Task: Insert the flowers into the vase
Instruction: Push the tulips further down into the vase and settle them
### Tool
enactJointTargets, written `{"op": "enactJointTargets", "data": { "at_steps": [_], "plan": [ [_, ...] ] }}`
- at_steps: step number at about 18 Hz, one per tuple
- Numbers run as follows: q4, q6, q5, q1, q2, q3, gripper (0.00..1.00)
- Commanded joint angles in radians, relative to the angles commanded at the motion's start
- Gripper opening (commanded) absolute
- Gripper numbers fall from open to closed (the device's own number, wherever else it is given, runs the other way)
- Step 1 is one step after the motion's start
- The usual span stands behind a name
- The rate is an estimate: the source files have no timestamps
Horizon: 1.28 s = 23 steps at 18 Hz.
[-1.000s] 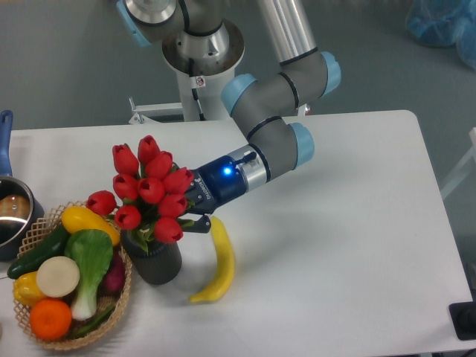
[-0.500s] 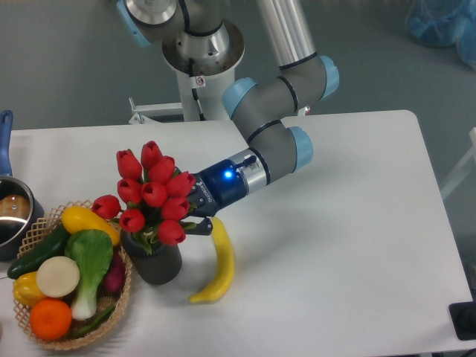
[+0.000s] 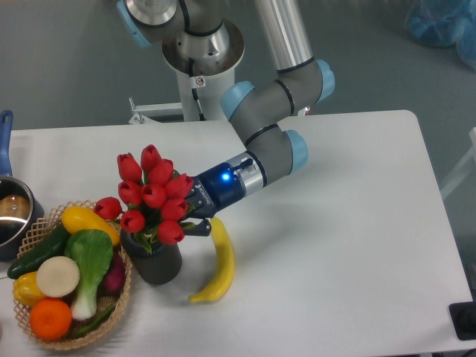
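While the stems already sit in the short dark ribbed cylindrical vase [image 3: 155,262], release is left.
Above it the bunch of red tulip buds [image 3: 152,195] leans; the two-finger gripper [image 3: 195,221] behind looks clamped on it.

My gripper [image 3: 190,216] is hemmed in — flowers [image 3: 152,195] and vase [image 3: 155,259] left, banana [image 3: 218,262] below — with bare table [image 3: 335,245] rightward.

the tulip buds of the flowers [image 3: 152,195] hide the fingertips of the gripper [image 3: 190,212], so its grip is unreadable. the stems vanish behind leaves at the vase [image 3: 157,262] mouth. the left edge crops the steel pot [image 3: 11,216].
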Motion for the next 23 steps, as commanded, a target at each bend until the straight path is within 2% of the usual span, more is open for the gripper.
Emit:
{"op": "enactJointTargets", "data": {
  "at_steps": [10,17,18,23],
  "plan": [
    [0.0,0.003,0.002,-0.002,0.0,-0.02,0.28],
    [0.002,0.003,0.002,-0.003,-0.002,-0.018,0.35],
    [0.002,0.003,0.002,-0.003,-0.002,-0.017,0.4],
    [0.002,0.003,0.002,-0.003,-0.002,-0.017,0.42]
  ]
}}
